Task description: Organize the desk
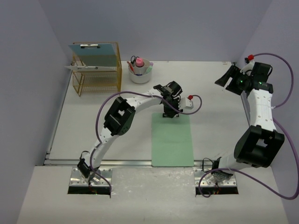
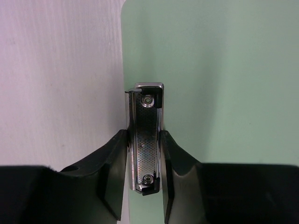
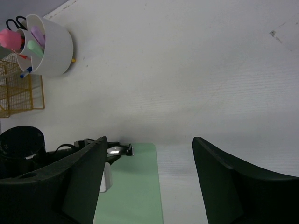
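Note:
A pale green clipboard (image 1: 173, 140) lies flat on the white desk (image 1: 219, 126), running from the middle to the front rail. My left gripper (image 1: 170, 113) is down at the board's far end. In the left wrist view both fingers (image 2: 117, 154) press against the sides of the metal clip (image 2: 145, 116), so the left gripper (image 2: 144, 140) is shut on it. My right gripper (image 1: 229, 77) hangs open above the back right of the desk, with nothing between its fingers (image 3: 84, 172). Its view looks across at the green clipboard (image 3: 135, 186) and clip (image 3: 119, 150).
A yellow wire basket (image 1: 97, 70) at the back left holds a blue clipboard (image 1: 93, 53) upright. Beside it stands a white cup (image 1: 140, 74) of pens and scissors, the cup (image 3: 51, 51) also visible from the right wrist. Lavender walls enclose the desk; a metal rail (image 1: 121, 162) edges its front.

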### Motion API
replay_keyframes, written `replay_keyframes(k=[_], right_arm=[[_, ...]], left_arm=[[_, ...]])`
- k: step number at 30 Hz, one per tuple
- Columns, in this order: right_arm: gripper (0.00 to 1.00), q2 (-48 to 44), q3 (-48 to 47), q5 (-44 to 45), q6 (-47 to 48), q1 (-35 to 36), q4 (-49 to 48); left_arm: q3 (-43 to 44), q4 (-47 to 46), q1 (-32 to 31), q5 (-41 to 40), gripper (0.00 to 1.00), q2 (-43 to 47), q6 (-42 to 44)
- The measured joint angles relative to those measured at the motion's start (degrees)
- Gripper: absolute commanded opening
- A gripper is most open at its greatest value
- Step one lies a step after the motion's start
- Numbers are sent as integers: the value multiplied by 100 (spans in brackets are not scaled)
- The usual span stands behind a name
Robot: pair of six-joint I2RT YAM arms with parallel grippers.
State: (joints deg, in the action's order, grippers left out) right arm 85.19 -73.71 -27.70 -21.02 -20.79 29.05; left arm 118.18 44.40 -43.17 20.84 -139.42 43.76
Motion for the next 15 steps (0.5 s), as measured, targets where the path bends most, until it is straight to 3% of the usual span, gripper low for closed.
replay_keyframes(k=[5, 10, 15], right_arm=[[73, 0, 0, -105, -35, -10, -28], [73, -2, 0, -191, -139, -10, -58], [73, -2, 0, -251, -211, -10, -86]], left_arm=[[-487, 49, 18, -745, 0, 751, -80], [-1293, -694, 146, -1521, 0, 2387, 16], [-1427, -1323, 422, -2020, 0, 3688, 244]])
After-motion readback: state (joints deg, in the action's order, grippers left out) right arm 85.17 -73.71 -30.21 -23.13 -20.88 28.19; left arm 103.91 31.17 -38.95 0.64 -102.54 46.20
